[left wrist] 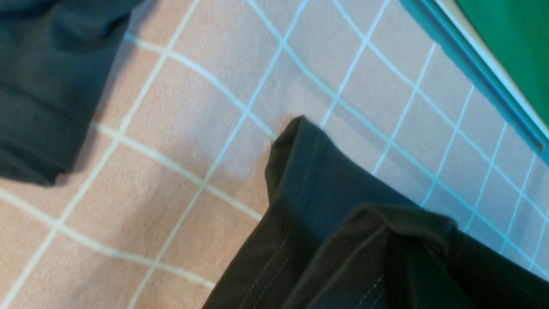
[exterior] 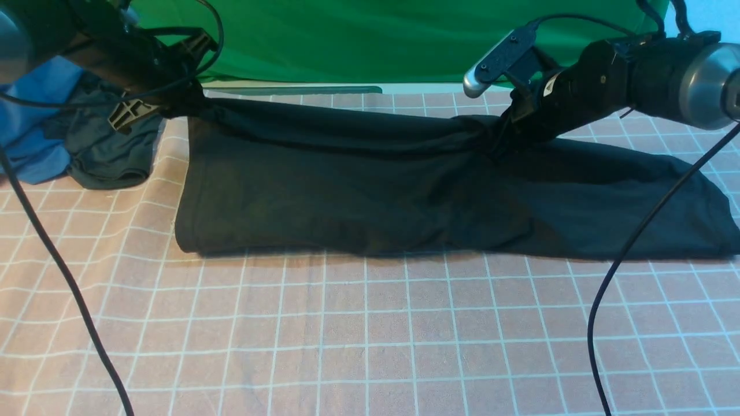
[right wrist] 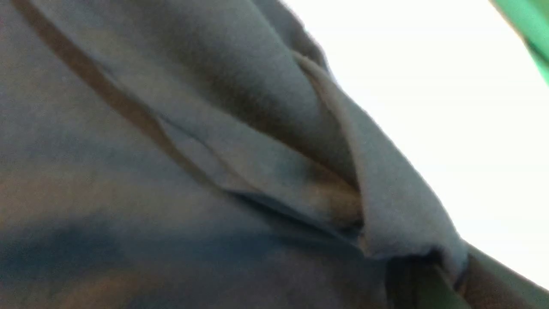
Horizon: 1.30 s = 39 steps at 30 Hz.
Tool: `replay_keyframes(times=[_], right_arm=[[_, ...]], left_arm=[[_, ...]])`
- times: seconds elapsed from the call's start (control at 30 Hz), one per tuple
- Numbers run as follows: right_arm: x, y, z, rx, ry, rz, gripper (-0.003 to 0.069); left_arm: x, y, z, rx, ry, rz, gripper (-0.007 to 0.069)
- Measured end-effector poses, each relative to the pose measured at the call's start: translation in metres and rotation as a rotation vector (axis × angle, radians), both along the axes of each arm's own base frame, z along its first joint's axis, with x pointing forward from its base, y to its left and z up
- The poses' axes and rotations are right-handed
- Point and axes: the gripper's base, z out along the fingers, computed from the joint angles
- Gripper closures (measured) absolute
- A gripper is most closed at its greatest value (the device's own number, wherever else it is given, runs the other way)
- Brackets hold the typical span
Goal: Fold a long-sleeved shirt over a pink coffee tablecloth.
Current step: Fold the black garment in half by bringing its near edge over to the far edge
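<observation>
Left jaws: closed tight on the far hem corner of the long-sleeved shirt (exterior: 358, 185), upper left of frame. Right jaws: likewise pinched shut on that same far edge, upper right (cloth bunches into both). Note for you: the shirt's long axis runs left-to-right across the pink coffee tablecloth (exterior: 370, 323). Its free near edge lies below both grips, toward mid-frame.

Both the left fingers and the right fingers are buried in bunched folds of the long-sleeved shirt (exterior: 358, 190), their tips unseen. Outward of the right fingers the shirt's end is cut off by the picture's edge, and that wrist's view gives only blurred dark cloth. Outward of the left fingers, the blue garment (exterior: 29, 133) runs out of frame.
</observation>
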Motion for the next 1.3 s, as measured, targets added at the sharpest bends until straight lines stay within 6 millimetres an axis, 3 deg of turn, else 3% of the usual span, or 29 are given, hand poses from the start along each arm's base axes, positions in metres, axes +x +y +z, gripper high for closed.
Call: replay_keyframes(times=[0.2, 0.37, 0.47, 0.6, 0.73, 0.8, 0.9, 0.97, 1.07, 1.3], right_arm=[[0.006, 0.001, -0.019, -0.001, 0.004, -0.003, 0.0561], [0.012, 0.003, -0.025, 0.012, -0.043, -0.008, 0.0505], [0.015, 0.003, -0.022, 0.026, -0.096, -0.012, 0.0433], [0.021, 0.005, -0.012, 0.067, -0.169, -0.033, 0.0338], [0.021, 0.004, 0.008, 0.121, -0.169, -0.076, 0.0313], [0.018, 0.002, 0.024, 0.158, -0.143, -0.110, 0.0312], [0.009, 0.002, 0.043, 0.212, -0.066, -0.167, 0.0354], [-0.001, 0.004, 0.046, 0.234, 0.027, -0.186, 0.0466], [-0.012, 0.014, 0.041, 0.232, 0.150, -0.154, 0.0596], [-0.015, 0.034, 0.006, 0.331, 0.362, -0.125, 0.0624]], left_arm=[[0.004, 0.001, -0.011, 0.022, 0.005, -0.015, 0.0583], [0.011, 0.003, -0.020, 0.041, -0.029, -0.005, 0.0468], [0.013, 0.004, -0.016, 0.054, -0.068, 0.001, 0.0375], [0.012, 0.004, -0.005, 0.047, -0.065, -0.009, 0.0319], [0.001, -0.006, 0.015, 0.064, -0.016, -0.104, 0.0349], [-0.006, -0.022, 0.020, 0.077, 0.027, -0.196, 0.0418], [-0.015, -0.052, 0.019, 0.101, 0.079, -0.331, 0.0525], [-0.020, -0.078, 0.015, 0.117, 0.105, -0.416, 0.0589], [-0.025, -0.100, 0.011, 0.119, 0.117, -0.468, 0.0612], [-0.028, -0.112, 0.005, 0.114, 0.150, -0.489, 0.0612]])
